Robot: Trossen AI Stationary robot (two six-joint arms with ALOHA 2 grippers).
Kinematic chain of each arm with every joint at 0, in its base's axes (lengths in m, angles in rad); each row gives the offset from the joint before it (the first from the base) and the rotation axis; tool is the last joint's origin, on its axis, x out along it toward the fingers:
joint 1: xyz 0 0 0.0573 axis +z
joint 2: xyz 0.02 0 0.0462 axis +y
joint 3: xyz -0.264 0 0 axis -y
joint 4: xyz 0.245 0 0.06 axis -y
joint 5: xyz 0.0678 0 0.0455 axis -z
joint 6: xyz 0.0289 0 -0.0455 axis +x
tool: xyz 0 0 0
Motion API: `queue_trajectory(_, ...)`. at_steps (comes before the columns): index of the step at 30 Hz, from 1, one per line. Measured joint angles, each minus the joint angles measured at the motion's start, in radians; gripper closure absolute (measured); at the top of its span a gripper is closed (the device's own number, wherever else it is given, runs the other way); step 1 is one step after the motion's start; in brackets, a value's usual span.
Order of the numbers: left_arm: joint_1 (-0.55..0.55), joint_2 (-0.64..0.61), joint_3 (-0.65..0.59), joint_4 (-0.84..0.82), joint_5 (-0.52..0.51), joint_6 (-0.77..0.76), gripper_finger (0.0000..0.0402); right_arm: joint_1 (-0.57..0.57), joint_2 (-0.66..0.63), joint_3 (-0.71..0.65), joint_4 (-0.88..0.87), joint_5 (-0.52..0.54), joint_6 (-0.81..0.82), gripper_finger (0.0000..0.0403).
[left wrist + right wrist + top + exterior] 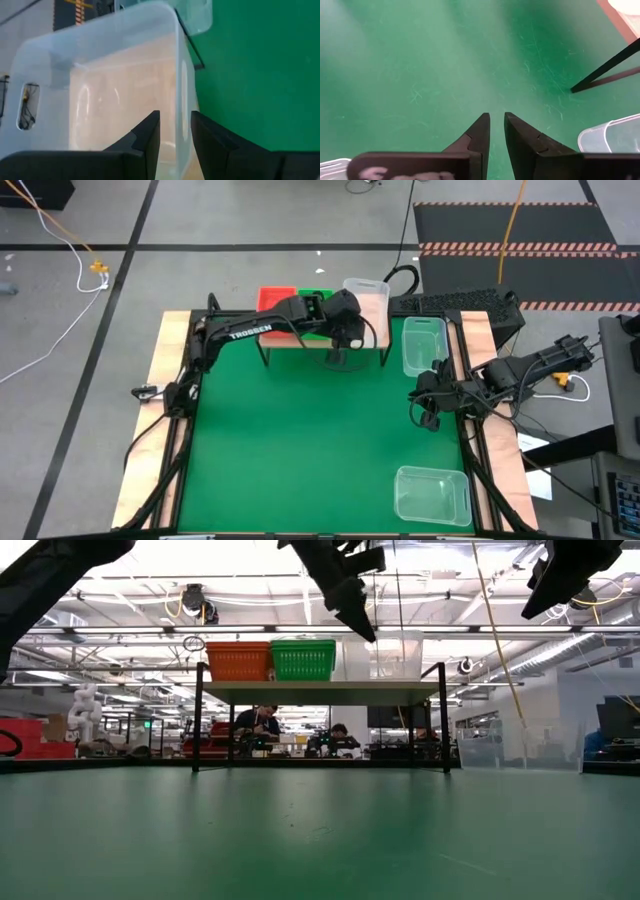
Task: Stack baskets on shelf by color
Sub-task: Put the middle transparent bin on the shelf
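Note:
The light-wood shelf (372,325) (320,691) stands at the mat's far edge. A red basket (238,661), a green basket (303,660) and a clear basket (368,288) (395,656) sit side by side on its board. My left gripper (175,130) (368,632) reaches over the shelf and is partly open at that clear basket (100,75). Two more clear baskets rest flat on the mat, one by the right edge (423,345) and one at the near right corner (432,495). My right gripper (496,120) (428,402) hovers shut above the mat's right side. My left gripper is not yet closed on the clear basket at its near end wall (182,107). One finger (147,135) is inside the basket and the other (207,135) outside. The fingers slant down from above and from the near left. The basket stands upright with its bottom on the shelf board.
The shelf's thin black legs (607,75) (197,720) stand on the green mat (300,440), which is bare in its middle and left. A keyboard (455,302) and cables lie past the far right edge. People sit in the room behind the table.

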Motion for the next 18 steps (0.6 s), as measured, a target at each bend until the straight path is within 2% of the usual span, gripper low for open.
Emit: queue_trajectory(18,-0.014,0.039,0.000,0.249,-0.003,-0.046,0.0289,0.000,0.000,0.000,0.000,0.000,0.003,0.0353)
